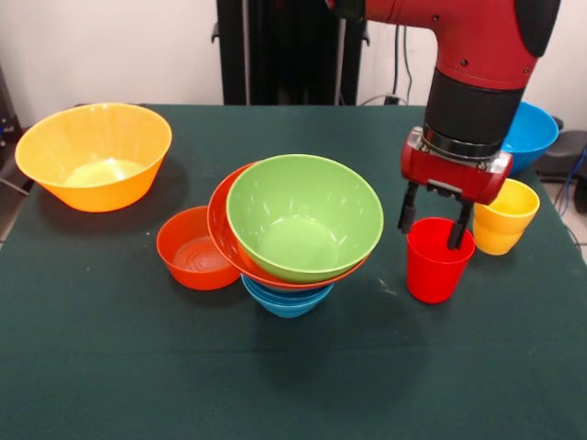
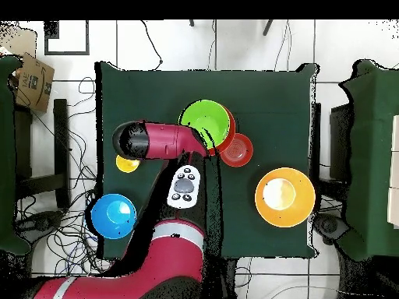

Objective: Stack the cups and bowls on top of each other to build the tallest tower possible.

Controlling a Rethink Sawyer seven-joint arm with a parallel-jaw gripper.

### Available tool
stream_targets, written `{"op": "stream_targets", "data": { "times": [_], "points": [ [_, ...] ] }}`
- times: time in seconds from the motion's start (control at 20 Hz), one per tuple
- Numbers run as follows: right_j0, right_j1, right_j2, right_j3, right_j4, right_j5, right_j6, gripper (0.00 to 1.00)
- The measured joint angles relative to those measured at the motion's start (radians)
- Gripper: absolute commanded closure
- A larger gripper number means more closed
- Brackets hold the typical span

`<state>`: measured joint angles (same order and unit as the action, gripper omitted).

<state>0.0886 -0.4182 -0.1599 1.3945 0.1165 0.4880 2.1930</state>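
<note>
My gripper (image 1: 432, 222) hangs low over the red cup (image 1: 438, 266) at the right of the table and stands open. One finger (image 1: 406, 209) is by the cup's left rim. The other finger (image 1: 459, 231) reaches down over the cup's mouth. The yellow cup (image 1: 504, 216) (image 2: 127, 163) stands just beyond it, apart. The tower in the middle is a blue bowl (image 1: 286, 299) at the bottom, a red-orange bowl (image 1: 229, 240) tilted on it and a green bowl (image 1: 303, 216) (image 2: 204, 123) on top. In the overhead view the arm hides the red cup and the gripper.
A small red-orange bowl (image 1: 193, 249) (image 2: 237, 149) sits against the tower's left side. A large orange-yellow bowl (image 1: 92, 156) (image 2: 284, 196) stands at the far left. Another blue bowl (image 1: 530, 136) (image 2: 114, 216) rests on the green table (image 1: 110, 367) behind the arm.
</note>
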Motion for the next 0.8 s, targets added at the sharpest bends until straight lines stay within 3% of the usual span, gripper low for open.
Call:
{"op": "stream_targets", "data": {
  "times": [0.8],
  "points": [
    [0.05,0.01,-0.003,0.0,0.027,0.0,0.0,0.0]
  ]
}}
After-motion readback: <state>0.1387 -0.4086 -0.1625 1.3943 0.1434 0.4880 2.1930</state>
